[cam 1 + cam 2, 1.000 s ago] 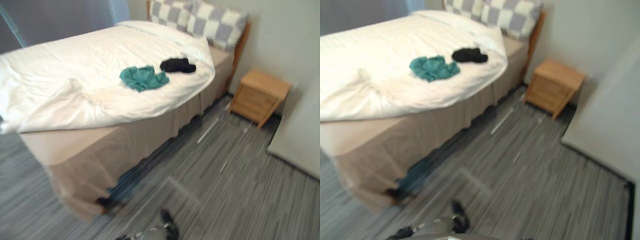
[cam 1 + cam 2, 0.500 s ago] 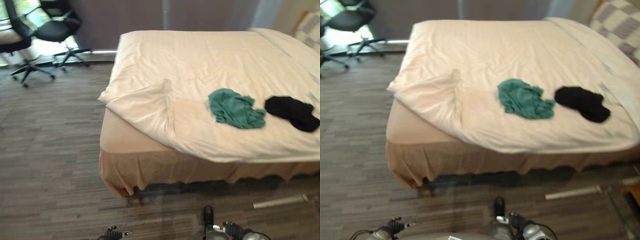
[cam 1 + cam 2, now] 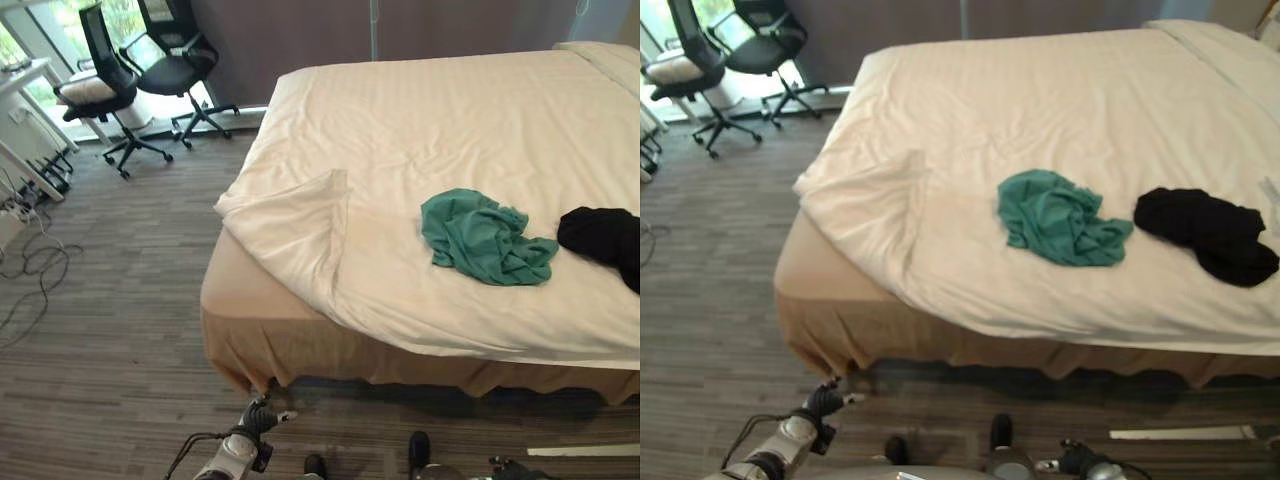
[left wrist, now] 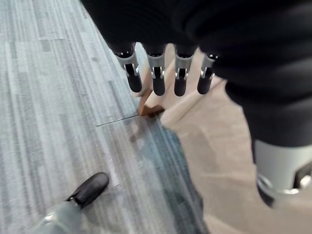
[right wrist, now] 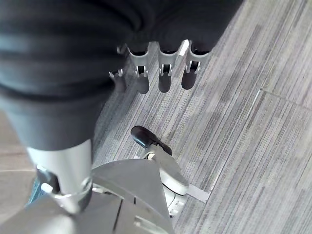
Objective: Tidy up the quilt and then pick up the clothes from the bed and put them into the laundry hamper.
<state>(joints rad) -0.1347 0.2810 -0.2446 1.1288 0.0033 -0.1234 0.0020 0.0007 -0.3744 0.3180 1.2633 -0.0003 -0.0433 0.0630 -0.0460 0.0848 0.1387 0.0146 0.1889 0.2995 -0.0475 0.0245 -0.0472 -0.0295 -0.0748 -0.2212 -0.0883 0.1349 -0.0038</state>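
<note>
Left eye view: quilt (image 3: pixel 440 150) covers the bed (image 3: pixel 250 330), one corner folded back at the bed's near foot end. Green cloth (image 3: pixel 484 238) lies on the quilt near the bed's front edge; black cloth (image 3: pixel 603 237) just beside it, toward the head. Left hand (image 3: pixel 256 420) low by the bed's foot corner, fingers (image 4: pixel 155 77) straight, empty. Right hand (image 5: pixel 161 63) over the floor (image 5: pixel 253 117), fingers relaxed, empty. Chairs (image 3: pixel 140 75) beyond the foot.

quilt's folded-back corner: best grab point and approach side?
Likely the tip of the folded-back flap of the quilt, at the bed's near left corner. It lies doubled over, leaving bare mattress below, so its loose edge is free to pinch. Come from the foot-side corner with the left hand, low near that corner, and pull toward the corner.
</note>
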